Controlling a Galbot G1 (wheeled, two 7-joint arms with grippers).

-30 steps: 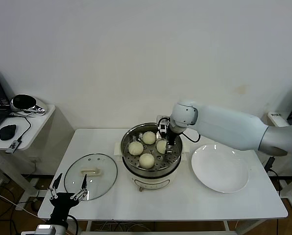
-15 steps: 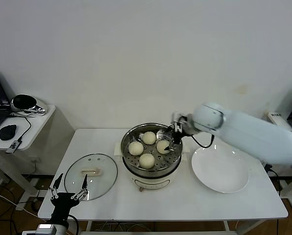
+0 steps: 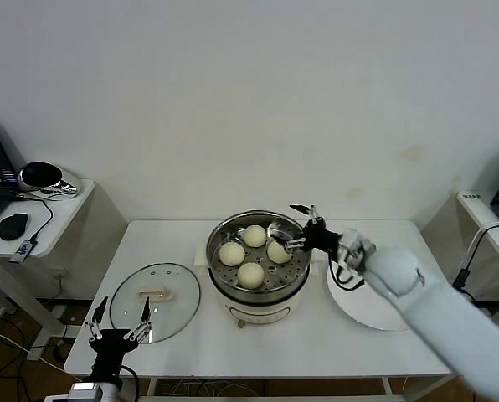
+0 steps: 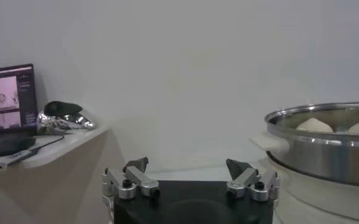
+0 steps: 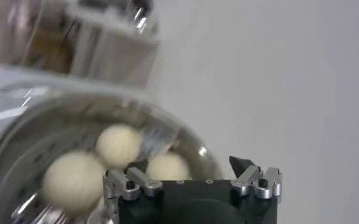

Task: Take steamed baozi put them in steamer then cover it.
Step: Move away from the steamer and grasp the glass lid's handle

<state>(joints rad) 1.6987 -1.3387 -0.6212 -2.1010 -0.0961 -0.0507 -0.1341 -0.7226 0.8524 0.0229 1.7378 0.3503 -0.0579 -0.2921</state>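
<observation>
Steel steamer (image 3: 259, 251), centre frame, held four baozi (image 3: 250, 275); both hands gaped empty, right hand (image 3: 299, 226) beside its rim, left hand (image 3: 115, 320) lower left. Glass cover (image 3: 155, 291) might slip when grasped.

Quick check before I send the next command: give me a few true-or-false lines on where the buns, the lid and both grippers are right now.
1. All four steamed baozi sit in the steamer. True.
2. The cover is on the steamer. False: it lies on the table, to the steamer's left.
3. The right gripper holds a bun. False: it is open and empty, at the steamer's right rim.
4. The white plate has no buns on it. True.
5. The left gripper is open, near the table's front left edge. True.
</observation>
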